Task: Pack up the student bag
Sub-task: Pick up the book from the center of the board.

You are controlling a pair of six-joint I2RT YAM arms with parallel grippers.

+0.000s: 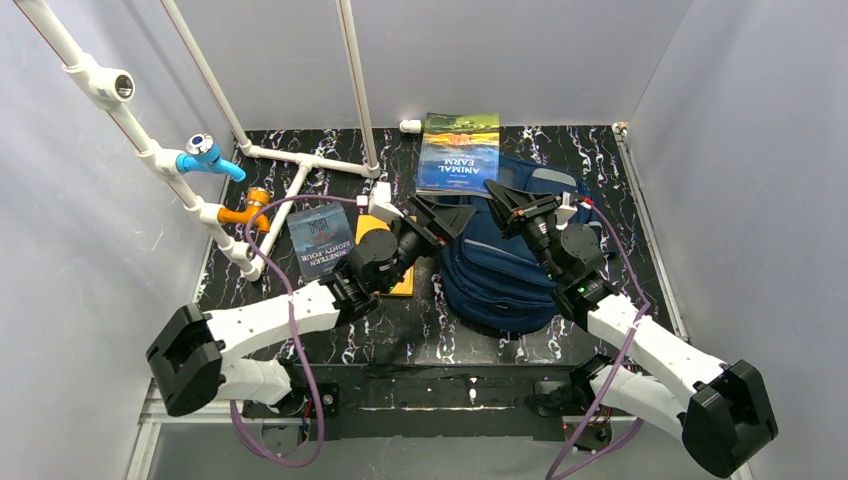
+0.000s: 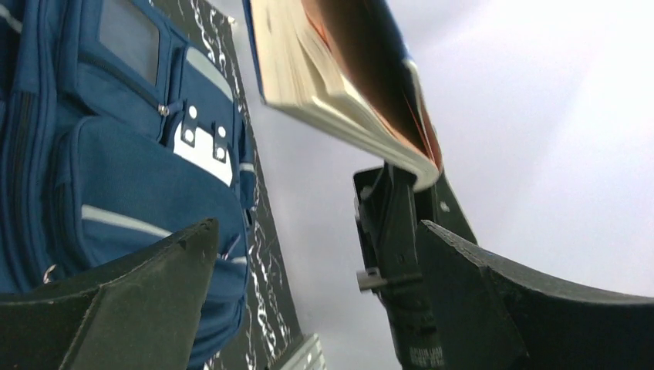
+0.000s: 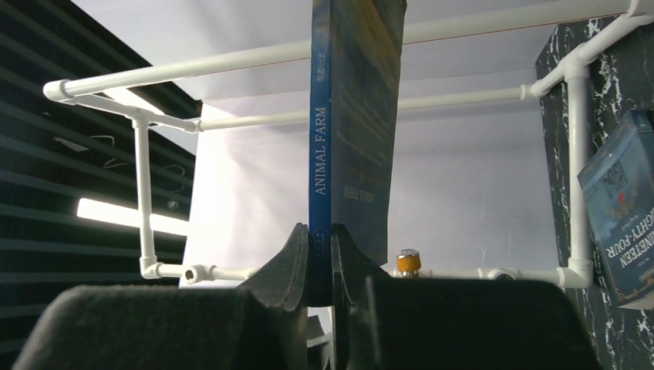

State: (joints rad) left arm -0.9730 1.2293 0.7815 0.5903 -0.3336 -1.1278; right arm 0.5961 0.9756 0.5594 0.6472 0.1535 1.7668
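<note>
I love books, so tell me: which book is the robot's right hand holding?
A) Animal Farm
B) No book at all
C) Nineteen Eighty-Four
A: the right hand is pinched on the spine of the blue book, which reads Animal Farm, while Nineteen Eighty-Four lies on the table.

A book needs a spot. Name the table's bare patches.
Bare table runs along the near edge, between the student bag and the arm bases, and in the far right corner beyond the bag. The left is crowded: pipe frame, Nineteen Eighty-Four book, left gripper.
</note>
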